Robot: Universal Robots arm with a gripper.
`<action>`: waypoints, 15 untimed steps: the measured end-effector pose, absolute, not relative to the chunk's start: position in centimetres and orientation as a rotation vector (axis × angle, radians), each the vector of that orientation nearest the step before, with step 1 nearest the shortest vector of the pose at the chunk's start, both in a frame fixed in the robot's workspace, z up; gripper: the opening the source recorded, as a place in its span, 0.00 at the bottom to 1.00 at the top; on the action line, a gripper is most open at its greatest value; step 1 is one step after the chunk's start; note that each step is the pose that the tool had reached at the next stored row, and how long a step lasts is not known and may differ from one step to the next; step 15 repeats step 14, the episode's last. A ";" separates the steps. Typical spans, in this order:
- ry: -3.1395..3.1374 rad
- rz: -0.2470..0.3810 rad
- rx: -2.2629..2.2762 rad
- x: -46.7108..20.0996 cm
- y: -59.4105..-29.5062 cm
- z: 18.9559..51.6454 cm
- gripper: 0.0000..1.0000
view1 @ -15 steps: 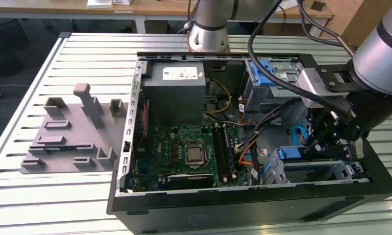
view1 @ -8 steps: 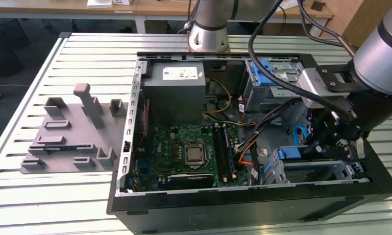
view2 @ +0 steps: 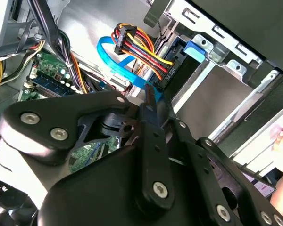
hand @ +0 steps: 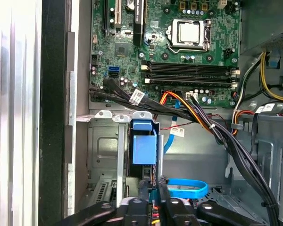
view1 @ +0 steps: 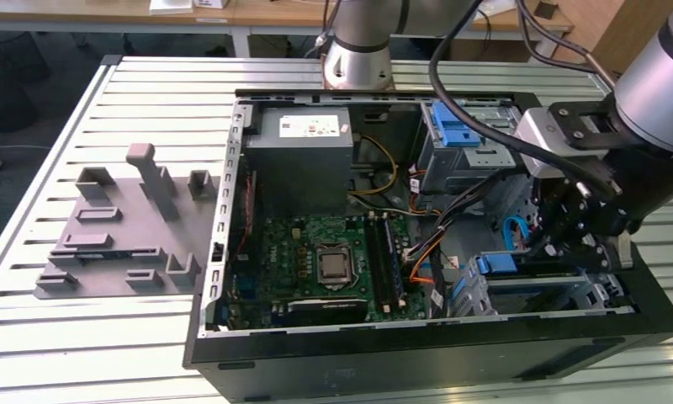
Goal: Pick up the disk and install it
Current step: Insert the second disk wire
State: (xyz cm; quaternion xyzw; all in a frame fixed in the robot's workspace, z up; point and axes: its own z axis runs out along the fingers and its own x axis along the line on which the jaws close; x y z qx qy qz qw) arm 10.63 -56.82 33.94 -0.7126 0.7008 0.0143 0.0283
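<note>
The disk [view1: 535, 283] stands on edge in the lower drive bay at the exterior view's right of the open computer case [view1: 426, 358]. It shows a black body and a blue plastic rail. In the first wrist view the disk's blue end [hand: 144, 147] stands in the bay's metal frame. My gripper [view1: 552, 249] hangs inside the case just above the disk. Its black fingers [view2: 148, 117] run together at the tips, nearly shut, with a sliver of blue at the tip. In the first wrist view the gripper [hand: 156, 187] sits close behind the disk's end. Whether the tips touch the disk I cannot tell.
A blue flat cable [view2: 114, 63] and a red-yellow-black cable bundle [view2: 141, 49] run right beside the fingers. The green motherboard [view1: 325, 261], grey power box [view1: 299, 139] and an upper silver cage with a blue latch [view1: 463, 133] are in the case. A grey fixture [view1: 124, 227] lies on the table at the exterior view's left.
</note>
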 end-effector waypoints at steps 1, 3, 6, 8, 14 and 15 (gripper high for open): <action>2.163 0.044 -2.199 10.6 -56.8 34.0 0.16; 2.163 0.044 -2.199 10.6 -56.8 34.1 0.11; 2.163 0.044 -2.199 10.6 -56.8 34.2 0.11; 2.163 0.044 -2.199 10.6 -56.8 34.2 0.11; 2.163 0.044 -2.199 10.6 -56.8 34.2 0.11; 2.163 0.044 -2.199 10.6 -56.8 34.2 0.11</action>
